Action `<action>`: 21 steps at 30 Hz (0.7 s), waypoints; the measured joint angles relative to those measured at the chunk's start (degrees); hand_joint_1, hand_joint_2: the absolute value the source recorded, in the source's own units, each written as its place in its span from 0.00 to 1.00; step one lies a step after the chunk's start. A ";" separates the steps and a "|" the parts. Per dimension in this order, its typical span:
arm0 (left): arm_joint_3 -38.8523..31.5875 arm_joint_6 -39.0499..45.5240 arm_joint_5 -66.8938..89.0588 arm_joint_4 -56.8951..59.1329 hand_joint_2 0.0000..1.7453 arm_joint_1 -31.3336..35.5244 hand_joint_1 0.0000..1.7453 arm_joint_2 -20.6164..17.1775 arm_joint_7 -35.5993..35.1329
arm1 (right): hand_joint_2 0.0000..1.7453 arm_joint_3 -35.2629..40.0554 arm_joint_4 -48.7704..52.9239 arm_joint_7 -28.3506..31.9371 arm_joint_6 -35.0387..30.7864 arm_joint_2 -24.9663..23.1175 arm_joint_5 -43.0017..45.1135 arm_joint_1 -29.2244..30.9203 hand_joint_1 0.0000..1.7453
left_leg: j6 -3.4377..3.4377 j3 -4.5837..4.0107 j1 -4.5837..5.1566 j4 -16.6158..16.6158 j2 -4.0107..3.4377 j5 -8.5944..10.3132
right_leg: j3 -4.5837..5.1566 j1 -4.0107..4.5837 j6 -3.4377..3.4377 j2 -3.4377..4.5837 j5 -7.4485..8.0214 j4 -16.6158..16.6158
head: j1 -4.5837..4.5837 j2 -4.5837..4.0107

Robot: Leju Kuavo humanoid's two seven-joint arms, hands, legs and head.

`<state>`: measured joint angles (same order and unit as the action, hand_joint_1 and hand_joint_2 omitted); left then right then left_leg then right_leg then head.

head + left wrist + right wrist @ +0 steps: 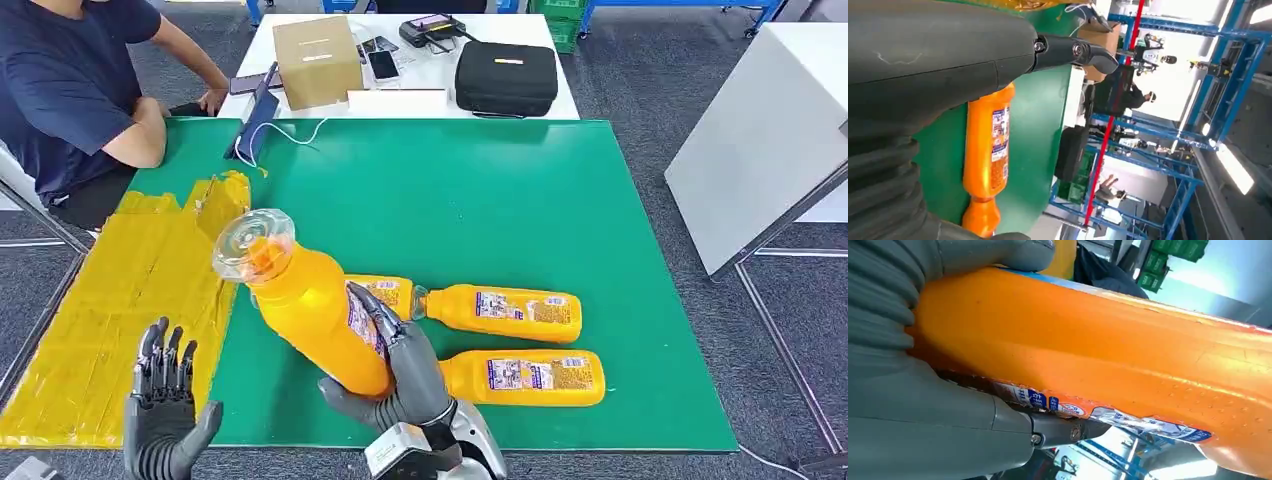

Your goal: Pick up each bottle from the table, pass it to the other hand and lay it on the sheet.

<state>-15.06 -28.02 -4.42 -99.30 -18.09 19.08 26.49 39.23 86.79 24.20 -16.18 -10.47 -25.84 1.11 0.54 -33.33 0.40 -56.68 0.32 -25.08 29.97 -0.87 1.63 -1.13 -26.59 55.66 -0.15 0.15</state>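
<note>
Lifted at 6 o'clock, the orange bottle (310, 310) sits in the right hand (400, 365), fingers wrapped round its lower body, clear cap tilted toward 10 o'clock. It looks full, so heavy, rigid and slick; the labelled waist seems the safest hold. At 7 o'clock the left hand (165, 400) waits empty, fingers spread, over the yellow sheet (110, 300). 3 bottles (510, 312) lie on the green mat (450, 200).

Green table (600, 220) with bottles and a yellow sheet

Two orange bottles (505, 312) (525, 376) lie just right of the right robot hand (405, 375); the yellow sheet (110, 300) lies under the left robot hand (165, 400).
</note>
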 measured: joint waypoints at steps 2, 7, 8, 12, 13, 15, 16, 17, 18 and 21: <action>1.03 -1.36 -0.85 -0.18 1.00 -0.58 0.00 0.02 -1.14 | 1.00 0.02 0.00 -0.24 0.73 -0.02 -0.15 0.01 1.00 | 0.00 -0.01 0.00 0.00 0.00 0.00 | 0.00 0.00 0.00 0.00 0.00 0.00 | -0.02 0.00; 6.06 -0.93 -1.97 -1.88 1.00 -2.57 0.00 -0.24 -1.68 | 1.00 0.50 -0.99 -1.71 2.15 -0.09 -2.25 0.55 1.00 | 0.00 -0.02 0.01 0.00 0.01 0.00 | 0.01 -0.01 0.00 0.00 0.00 0.00 | -0.02 0.00; 7.63 0.20 -2.01 -2.34 1.00 -2.90 0.00 -0.46 -1.55 | 1.00 0.68 -1.53 -2.06 2.26 -0.11 -2.67 0.75 1.00 | 0.00 -0.03 0.01 0.00 0.01 0.00 | 0.00 -0.01 0.00 0.00 0.00 0.00 | 0.00 0.00; 12.05 3.37 -3.59 -2.84 1.00 -2.88 0.00 -1.97 -1.53 | 1.00 1.90 -3.96 -4.20 3.09 -0.13 -5.51 1.91 1.00 | 0.00 -0.02 0.01 0.00 0.04 0.00 | 0.00 0.01 0.00 -0.01 0.00 0.00 | 0.00 0.00; 12.93 3.70 -4.00 -2.84 1.00 -2.83 0.00 -2.31 -1.57 | 1.00 2.14 -4.70 -4.61 3.20 -0.24 -6.23 2.13 1.00 | 0.00 -0.02 0.01 0.00 0.03 0.00 | 0.00 0.03 0.00 -0.01 0.00 0.00 | -0.02 0.00; 14.07 4.02 -4.22 -2.84 1.00 -2.75 0.00 -2.86 -1.59 | 1.00 2.71 -5.86 -4.98 3.35 -0.26 -6.89 2.63 1.00 | 0.00 -0.02 0.00 0.00 0.03 0.01 | -0.01 0.04 0.00 -0.02 0.00 0.00 | -0.02 0.00; 14.45 4.05 -4.24 -2.84 1.00 -2.74 0.00 -3.10 -1.59 | 1.00 2.91 -6.27 -5.11 3.35 -0.28 -6.95 2.80 1.00 | 0.00 -0.02 0.00 0.00 0.03 0.01 | -0.01 0.05 0.00 -0.02 0.00 0.00 | 0.00 0.00; 14.67 4.05 -4.24 -2.84 1.00 -2.74 0.00 -3.28 -1.59 | 1.00 3.02 -6.65 -5.14 3.35 -0.35 -7.06 2.93 1.00 | 0.00 -0.02 0.00 0.00 0.02 0.00 | 0.00 0.05 0.00 -0.01 0.00 0.00 | -0.02 0.00; 15.01 4.07 -4.37 -2.86 1.00 -2.72 0.00 -3.43 -1.59 | 1.00 3.06 -6.97 -5.18 3.35 -0.42 -7.08 3.02 1.00 | 0.00 -0.02 0.00 0.00 0.02 0.00 | 0.00 0.05 0.00 -0.01 0.00 0.00 | -0.02 0.00; 15.67 4.20 -4.59 -2.84 1.00 -2.71 0.00 -3.85 -1.59 | 1.00 3.24 -7.80 -5.33 3.41 -0.50 -7.34 3.33 1.00 | 0.00 -0.03 -0.01 0.00 0.02 0.00 | 0.00 0.03 0.00 -0.01 0.00 0.00 | -0.02 0.00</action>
<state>0.61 -23.82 -9.01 -102.14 -20.80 15.23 24.90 42.47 78.99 18.86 -12.76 -10.97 -33.18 4.44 0.54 -33.35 0.39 -56.68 0.34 -25.08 29.97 -0.84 1.63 -1.14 -26.59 55.66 -0.17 0.15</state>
